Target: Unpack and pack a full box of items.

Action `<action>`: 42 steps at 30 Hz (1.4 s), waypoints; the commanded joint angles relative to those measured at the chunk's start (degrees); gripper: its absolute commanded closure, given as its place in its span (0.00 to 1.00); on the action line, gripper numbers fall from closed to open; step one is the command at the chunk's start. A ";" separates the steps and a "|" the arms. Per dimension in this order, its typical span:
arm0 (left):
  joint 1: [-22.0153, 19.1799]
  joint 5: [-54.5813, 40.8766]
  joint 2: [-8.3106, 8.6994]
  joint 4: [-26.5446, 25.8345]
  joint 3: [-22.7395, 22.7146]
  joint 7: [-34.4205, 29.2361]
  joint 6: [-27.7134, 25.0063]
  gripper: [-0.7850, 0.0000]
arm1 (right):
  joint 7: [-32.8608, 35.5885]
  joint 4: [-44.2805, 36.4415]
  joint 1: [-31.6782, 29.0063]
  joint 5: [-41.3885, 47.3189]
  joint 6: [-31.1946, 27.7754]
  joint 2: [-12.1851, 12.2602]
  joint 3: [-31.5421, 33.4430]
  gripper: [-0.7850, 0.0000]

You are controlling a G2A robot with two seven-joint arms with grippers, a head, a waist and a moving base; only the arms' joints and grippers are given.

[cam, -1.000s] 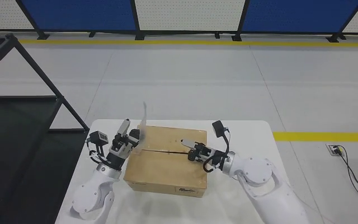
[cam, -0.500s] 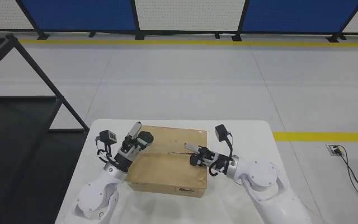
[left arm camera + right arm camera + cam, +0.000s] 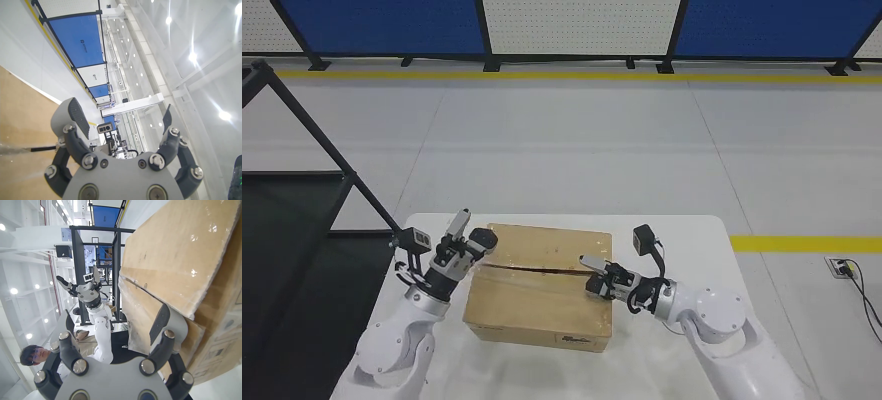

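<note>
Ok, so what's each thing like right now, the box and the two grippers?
Box: flaps down, with a thin gap between them.
Left gripper: open, holding nothing, at the box's end.
Right gripper: open, holding nothing, one finger at a flap's corner.

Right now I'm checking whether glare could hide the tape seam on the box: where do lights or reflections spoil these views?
Left wrist view: ceiling lamps flare into long streaks, and the row of blue panels curves. Right wrist view: small white glints sit on the clear tape over the box. Top view: even light on the box top, seam plainly dark.
</note>
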 commanded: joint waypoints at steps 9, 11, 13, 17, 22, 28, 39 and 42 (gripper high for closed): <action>0.31 -2.43 2.27 3.20 -9.41 -16.35 9.80 0.00 | 1.06 0.42 0.89 0.27 0.13 0.23 0.30 0.00; -0.73 -1.69 2.77 4.42 -10.71 -19.43 11.65 0.00 | 1.29 0.38 1.06 0.23 0.12 0.28 0.31 0.00; -2.11 -1.60 3.24 6.04 -11.37 -23.07 14.75 0.00 | 1.57 0.34 1.24 0.00 0.10 0.34 0.27 0.00; -4.97 2.26 3.97 8.76 -10.95 -26.91 16.55 0.00 | 1.96 0.34 1.62 -0.16 0.30 0.43 0.19 0.00; -7.74 6.22 4.18 11.53 -7.87 -27.67 15.73 0.00 | 2.41 0.11 1.86 -0.40 0.71 0.54 0.03 0.00; -9.59 5.74 4.06 13.80 -5.15 -28.06 15.39 0.00 | 2.95 -0.68 1.22 -0.59 1.46 0.82 0.27 0.00; -11.43 6.38 4.16 15.59 -2.35 -27.95 14.05 0.00 | 3.26 -4.71 -2.85 -1.09 6.17 1.98 3.20 0.00; -11.74 6.13 4.21 16.07 -1.98 -27.95 13.90 0.00 | 2.39 -5.83 -4.36 -1.21 6.91 2.39 4.90 0.00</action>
